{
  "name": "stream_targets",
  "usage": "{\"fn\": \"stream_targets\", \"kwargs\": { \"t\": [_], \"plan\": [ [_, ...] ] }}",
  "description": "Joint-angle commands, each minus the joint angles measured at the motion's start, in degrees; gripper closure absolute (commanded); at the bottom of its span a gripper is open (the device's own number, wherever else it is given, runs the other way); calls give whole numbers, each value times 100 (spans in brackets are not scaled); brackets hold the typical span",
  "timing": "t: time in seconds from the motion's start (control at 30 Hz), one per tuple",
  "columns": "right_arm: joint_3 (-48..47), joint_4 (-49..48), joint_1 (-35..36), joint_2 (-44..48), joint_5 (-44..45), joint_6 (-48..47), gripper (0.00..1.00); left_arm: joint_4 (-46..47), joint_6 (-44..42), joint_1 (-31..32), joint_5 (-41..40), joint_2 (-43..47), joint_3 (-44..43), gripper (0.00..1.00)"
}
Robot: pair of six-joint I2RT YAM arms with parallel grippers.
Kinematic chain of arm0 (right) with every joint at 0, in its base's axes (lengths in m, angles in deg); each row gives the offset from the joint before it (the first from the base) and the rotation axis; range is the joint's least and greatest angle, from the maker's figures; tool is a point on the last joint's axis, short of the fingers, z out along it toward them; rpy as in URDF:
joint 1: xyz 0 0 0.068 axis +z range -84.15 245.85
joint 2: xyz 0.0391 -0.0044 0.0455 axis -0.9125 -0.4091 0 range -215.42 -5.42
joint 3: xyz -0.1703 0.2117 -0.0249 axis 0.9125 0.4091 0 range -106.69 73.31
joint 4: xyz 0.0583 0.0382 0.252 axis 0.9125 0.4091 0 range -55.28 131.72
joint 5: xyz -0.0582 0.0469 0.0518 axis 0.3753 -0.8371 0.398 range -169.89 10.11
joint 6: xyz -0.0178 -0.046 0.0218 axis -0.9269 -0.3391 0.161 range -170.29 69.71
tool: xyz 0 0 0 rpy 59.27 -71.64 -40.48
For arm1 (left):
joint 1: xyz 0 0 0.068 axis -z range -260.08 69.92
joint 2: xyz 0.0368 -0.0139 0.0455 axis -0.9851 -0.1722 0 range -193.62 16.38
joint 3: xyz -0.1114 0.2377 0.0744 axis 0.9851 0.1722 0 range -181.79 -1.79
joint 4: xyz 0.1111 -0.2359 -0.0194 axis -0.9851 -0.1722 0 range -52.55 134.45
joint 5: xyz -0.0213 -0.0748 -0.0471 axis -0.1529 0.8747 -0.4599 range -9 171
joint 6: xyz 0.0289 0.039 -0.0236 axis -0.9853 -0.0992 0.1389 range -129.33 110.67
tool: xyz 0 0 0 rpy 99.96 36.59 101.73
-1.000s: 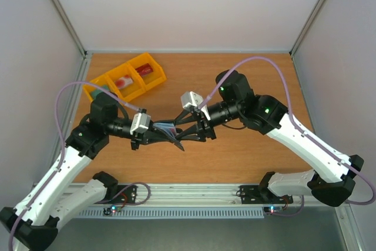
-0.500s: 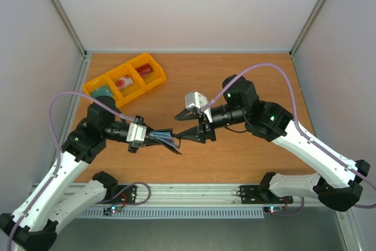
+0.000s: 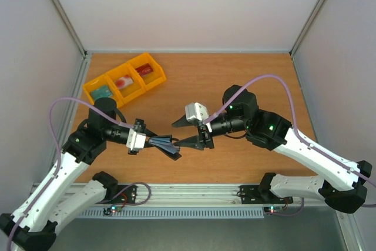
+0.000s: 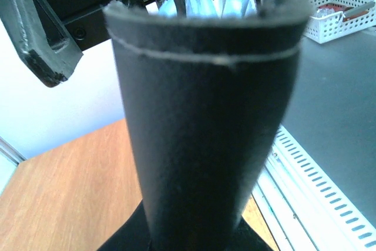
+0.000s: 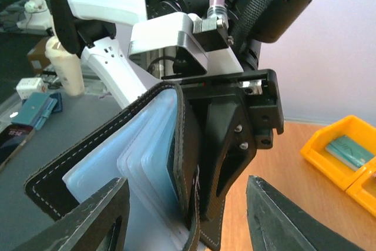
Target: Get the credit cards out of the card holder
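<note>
Your left tool is clamped narrow on the card holder, holding it raised above the worktop. Its open mouth faces your right tool, whose jaws stand apart and empty just beside it. This looks like the extraction step: reach into a pocket and pinch an edge. I cannot tell whether credit cards sit inside.

Orange-brown wooden tabletop, plain white walls on three sides, metal rail along near edge
</note>
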Motion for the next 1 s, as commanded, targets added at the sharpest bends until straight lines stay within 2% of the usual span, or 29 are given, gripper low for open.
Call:
{"fn": "stream_targets", "kwargs": {
  "t": [0.0,0.27,0.4,0.57,0.67,0.8,0.9,0.97],
  "plan": [
    [108,-460,221,53,377,-240,44,298,-433,58,30,137,117,100],
    [96,-360,276,-153,394,-339,43,312,-526,58,-4,184,168,100],
    [101,-410,336,-230,416,-403,43,482,-312,58,-87,178,194,100],
    [68,-186,347,-226,244,-529,31,601,-71,58,-138,168,199,100],
    [-46,256,347,-150,-30,-763,28,792,188,58,-233,152,237,100],
    [-108,809,347,44,28,-1092,28,893,233,58,-246,154,278,100],
    [-37,707,347,50,218,-1013,29,933,273,58,-242,164,294,100],
    [-19,364,346,-58,452,-710,36,924,261,58,-227,163,297,100]
  ]
}}
